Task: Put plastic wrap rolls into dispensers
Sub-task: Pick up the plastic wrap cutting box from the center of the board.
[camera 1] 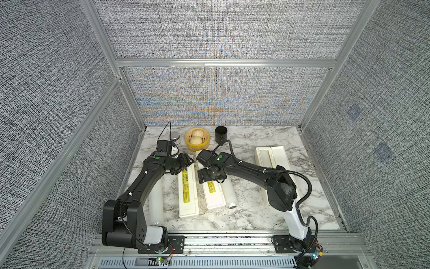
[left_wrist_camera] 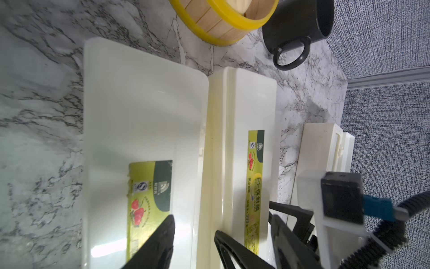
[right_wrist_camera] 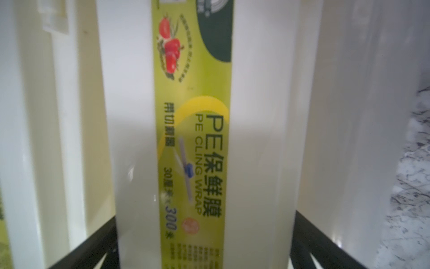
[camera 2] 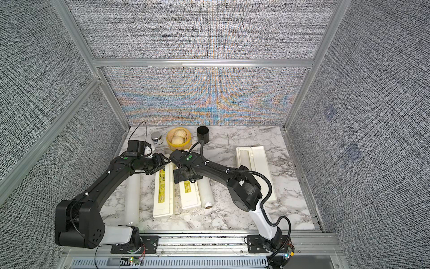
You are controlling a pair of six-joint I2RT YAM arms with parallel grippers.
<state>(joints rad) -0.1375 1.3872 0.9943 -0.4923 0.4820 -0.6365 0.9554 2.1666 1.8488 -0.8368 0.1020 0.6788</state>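
Step in hand, as a judgement: getting a closed box open so a roll can go in.

The right gripper (right_wrist_camera: 205, 216) is spread wide and straddles the middle dispenser (camera 1: 213, 195), one finger down each long side. Contact with the walls is not clear. The left gripper (left_wrist_camera: 193, 224) has its fingers part open over the long edge of the outer dispenser (camera 1: 188, 198), where it meets the middle one. Whether it pinches that lid edge cannot be told.

To do it well, the right gripper should close square on the box body, not the lid, and hold it flat on the table (camera 1: 251, 209). The left one should catch only the lid lip and swing it up about the hinge. The two closed boxes lie touching or nearly so, and a finger could snag the wrong lid (probably the main risk).

Rolls:
- The loaded roll (camera 1: 264, 157) lies in the open dispenser (camera 1: 280, 158).
- The loose roll (camera 1: 229, 191) lies just beside the middle dispenser.
- The second loose roll (camera 1: 156, 205) is on the table, partly under the left arm (camera 1: 139, 186).

Pose:
- The left arm stretches forward from its base, wrist turned inward, gripper low over the outer dispenser's far end.
- The right arm (camera 1: 253, 170) has its elbow raised near the open dispenser, forearm crossing toward centre, wrist bent down.
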